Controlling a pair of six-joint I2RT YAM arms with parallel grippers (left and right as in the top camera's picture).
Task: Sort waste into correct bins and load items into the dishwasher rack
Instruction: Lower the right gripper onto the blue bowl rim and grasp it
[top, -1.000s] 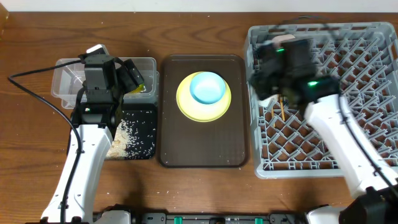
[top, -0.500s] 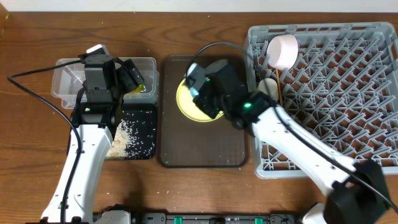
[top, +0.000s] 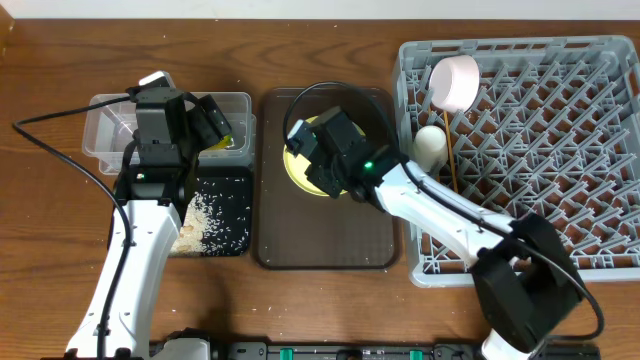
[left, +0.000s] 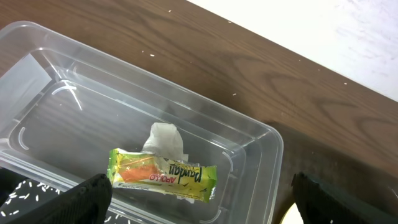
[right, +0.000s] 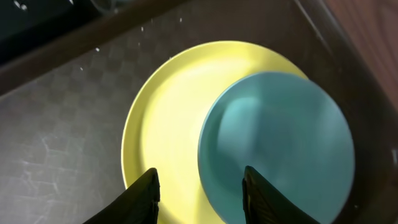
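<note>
Wrapper (left: 163, 176), tissue (left: 166, 137) in tub (left: 267, 155), bowl (right: 277, 146) on plate (right: 165, 124), left fingers (left: 87, 199) wide, right fingers (right: 144, 196) parted

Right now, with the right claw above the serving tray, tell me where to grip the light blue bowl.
Take the light blue bowl by its rim, straight down from above. It sits upright, mouth open, on the yellow-green plate, so one finger likely fits inside, one outside. The right claw straddles the near rim.
</note>
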